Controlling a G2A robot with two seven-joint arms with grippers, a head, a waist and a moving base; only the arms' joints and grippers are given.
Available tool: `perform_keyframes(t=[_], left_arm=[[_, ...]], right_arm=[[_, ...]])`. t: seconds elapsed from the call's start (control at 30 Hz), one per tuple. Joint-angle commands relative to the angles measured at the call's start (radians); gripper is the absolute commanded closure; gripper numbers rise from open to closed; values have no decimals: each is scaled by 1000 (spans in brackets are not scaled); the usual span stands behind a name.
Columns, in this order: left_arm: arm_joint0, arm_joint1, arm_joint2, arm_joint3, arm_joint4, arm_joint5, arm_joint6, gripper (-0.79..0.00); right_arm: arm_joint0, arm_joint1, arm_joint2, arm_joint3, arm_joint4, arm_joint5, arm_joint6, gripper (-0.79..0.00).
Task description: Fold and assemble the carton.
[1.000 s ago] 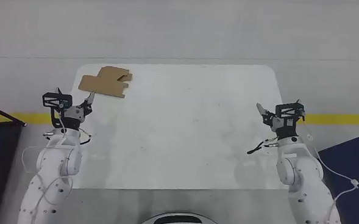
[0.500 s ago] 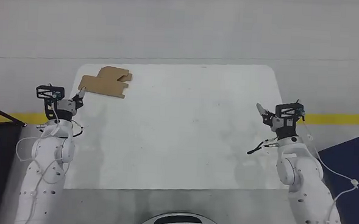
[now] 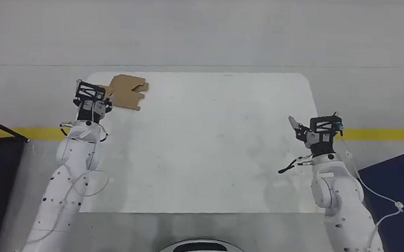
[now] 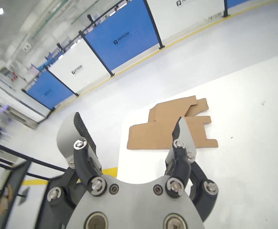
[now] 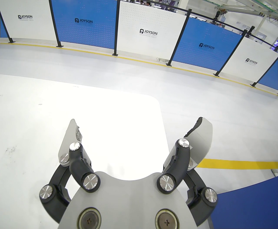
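Carton [image 3: 126, 92] — a flat, unfolded corrugated blank — lies at the worktop's [image 3: 208, 147] 11 o'clock corner, close to the edge. I judge it light, fairly stiff and apt to slide on the smooth surface. It is best taken by the long straight edge, not the notched flaps. My left hand [image 4: 128, 121] hovers at its 8 o'clock end, fingers spread, holding nothing. My right hand [image 5: 136, 121] hangs open and empty at the worktop's 3 o'clock edge, well apart. Barrier panels [image 5: 149, 30] stand far off — no obstruction, I judge.
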Motion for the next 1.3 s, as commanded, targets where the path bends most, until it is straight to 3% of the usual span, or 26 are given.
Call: perform_keyframes(t=[0.0, 0.43, 0.6, 0.73, 0.97, 1.27], left_arm=[[-31, -10, 60, 1, 66, 63, 2, -785], [-38, -15, 78, 12, 82, 92, -11, -785], [-49, -20, 211, 0, 540, 119, -171, -785], [-68, -36, 304, -17, 671, 55, -286, -785], [-145, -59, 319, 64, 587, -86, -391, -785], [-227, -86, 349, 200, 557, -96, -420, -785]], right_arm=[[0, 0, 0, 0, 0, 0, 0, -785], [0, 0, 0, 0, 0, 0, 0, -785], [0, 0, 0, 0, 0, 0, 0, -785], [0, 0, 0, 0, 0, 0, 0, -785], [0, 0, 0, 0, 0, 0, 0, -785], [0, 0, 0, 0, 0, 0, 0, -785]])
